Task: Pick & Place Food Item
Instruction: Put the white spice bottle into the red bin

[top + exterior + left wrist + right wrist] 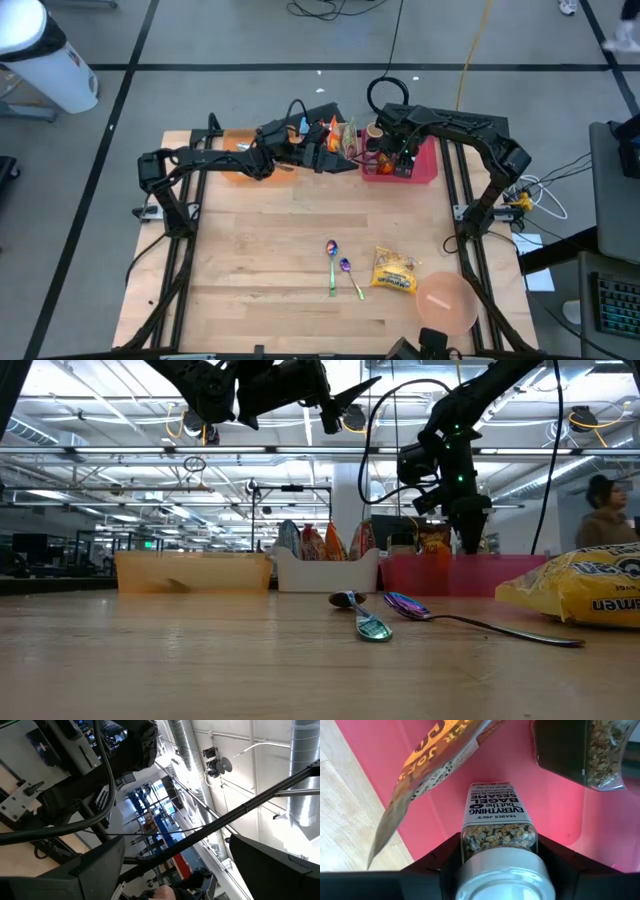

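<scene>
Nearest you on the desk lie two iridescent spoons, side by side, their bowls toward the bins; just to their right sits a yellow ramen packet, and beyond that, at the desk's near right corner, a pale pink bowl; in the low view the spoons cross in front of the packet's edge.

Farther back, along the far edge, you have three bins in a row: an orange bin on the left, a white bin holding upright snack packets in the middle, and a pink bin on the right.

Your right gripper reaches down into the pink bin; its wrist view shows the jaws opening on either side of a seasoning jar, a clear bottle of bagel seasoning with a silver cap, lying label-up against the pink floor of the bin; a tilted orange packet leans just beside it, and a dark-lidded tub of grains stands at the bin's far corner.

Your left gripper hangs raised above the white bin, well off the desk, its jaws spread wide and holding nothing; its camera points up at the ceiling pipes.
</scene>
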Action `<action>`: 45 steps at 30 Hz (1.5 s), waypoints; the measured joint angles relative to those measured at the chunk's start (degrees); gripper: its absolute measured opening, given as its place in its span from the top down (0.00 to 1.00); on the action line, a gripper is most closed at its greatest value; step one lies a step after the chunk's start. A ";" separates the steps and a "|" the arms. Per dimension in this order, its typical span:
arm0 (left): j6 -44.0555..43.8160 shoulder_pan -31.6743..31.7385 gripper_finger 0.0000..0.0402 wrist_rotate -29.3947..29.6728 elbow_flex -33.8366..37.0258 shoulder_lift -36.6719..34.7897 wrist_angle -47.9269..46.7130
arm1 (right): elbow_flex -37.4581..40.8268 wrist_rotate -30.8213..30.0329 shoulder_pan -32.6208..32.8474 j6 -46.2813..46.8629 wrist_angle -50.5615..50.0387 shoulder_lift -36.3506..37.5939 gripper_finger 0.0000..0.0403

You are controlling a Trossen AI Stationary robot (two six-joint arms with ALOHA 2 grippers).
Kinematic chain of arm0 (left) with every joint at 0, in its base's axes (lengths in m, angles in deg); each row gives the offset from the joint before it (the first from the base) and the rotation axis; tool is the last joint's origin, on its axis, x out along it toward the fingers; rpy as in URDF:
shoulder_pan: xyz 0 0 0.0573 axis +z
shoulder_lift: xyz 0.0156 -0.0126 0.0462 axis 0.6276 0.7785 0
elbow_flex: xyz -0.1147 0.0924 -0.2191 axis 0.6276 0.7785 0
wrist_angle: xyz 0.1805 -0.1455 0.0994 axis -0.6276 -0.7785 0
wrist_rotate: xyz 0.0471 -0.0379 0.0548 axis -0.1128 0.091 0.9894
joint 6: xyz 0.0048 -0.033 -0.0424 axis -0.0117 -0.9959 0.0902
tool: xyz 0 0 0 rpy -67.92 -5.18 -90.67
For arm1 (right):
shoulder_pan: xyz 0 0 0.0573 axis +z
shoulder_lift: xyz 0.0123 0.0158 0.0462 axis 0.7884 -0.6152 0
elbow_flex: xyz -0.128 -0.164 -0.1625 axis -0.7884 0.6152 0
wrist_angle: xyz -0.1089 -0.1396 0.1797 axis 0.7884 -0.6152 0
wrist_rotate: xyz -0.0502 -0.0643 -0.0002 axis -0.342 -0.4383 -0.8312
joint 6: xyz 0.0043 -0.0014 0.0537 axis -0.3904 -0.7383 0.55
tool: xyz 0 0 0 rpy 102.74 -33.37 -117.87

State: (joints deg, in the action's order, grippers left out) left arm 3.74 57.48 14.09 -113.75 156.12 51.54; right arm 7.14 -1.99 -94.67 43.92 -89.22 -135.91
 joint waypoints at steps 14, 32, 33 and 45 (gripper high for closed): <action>0.31 0.00 0.09 0.00 0.00 0.00 0.00 | 0.00 0.15 0.00 -0.06 0.01 0.00 0.48; 0.44 0.00 0.09 0.04 0.00 0.00 -0.02 | 0.00 0.24 -0.02 -0.20 -0.03 0.00 0.47; 0.48 0.00 0.09 0.02 0.00 0.01 -0.01 | 0.00 0.24 -0.02 -0.17 -0.04 0.00 0.47; 0.46 0.00 0.09 0.07 0.00 0.02 -0.02 | -0.02 0.19 -0.02 -0.01 -0.09 0.00 0.47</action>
State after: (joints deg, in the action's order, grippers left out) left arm 4.20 57.48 14.16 -113.75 156.14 51.51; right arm 7.11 -1.80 -94.69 43.91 -89.31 -135.91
